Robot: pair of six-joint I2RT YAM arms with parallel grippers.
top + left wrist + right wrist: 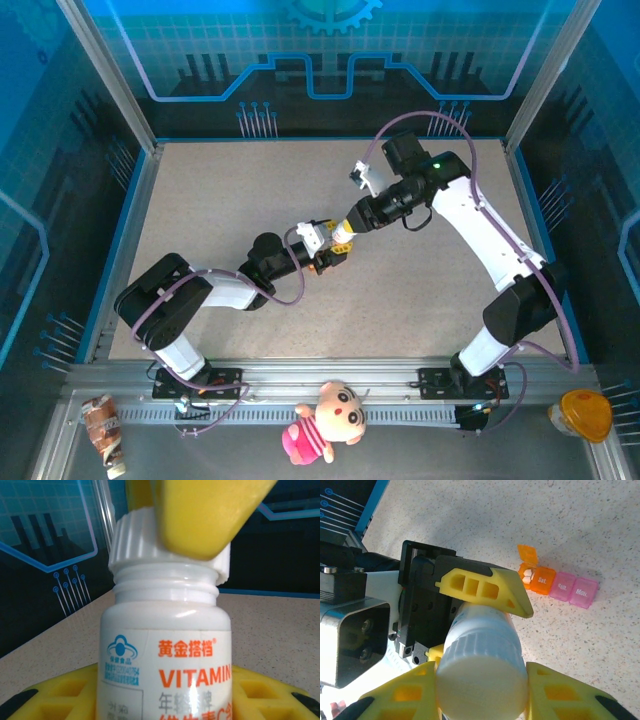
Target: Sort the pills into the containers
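While both hands meet mid-frame in the top view, the left hand point(312, 250) grasps a white bottle point(165, 670) by its body, label facing its wrist camera. Right hand point(345, 230) is clenched on the cap point(482, 680), a yellow finger on each side. Containers point(560, 582) lie on the table point(600, 645), upper right of the right wrist view: orange lid up, white pills point(527, 576) inside; pink compartments closed.

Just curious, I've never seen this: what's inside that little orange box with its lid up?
White pills lie in the open orange compartment. The three neighbouring compartments are shut, so their contents are hidden.
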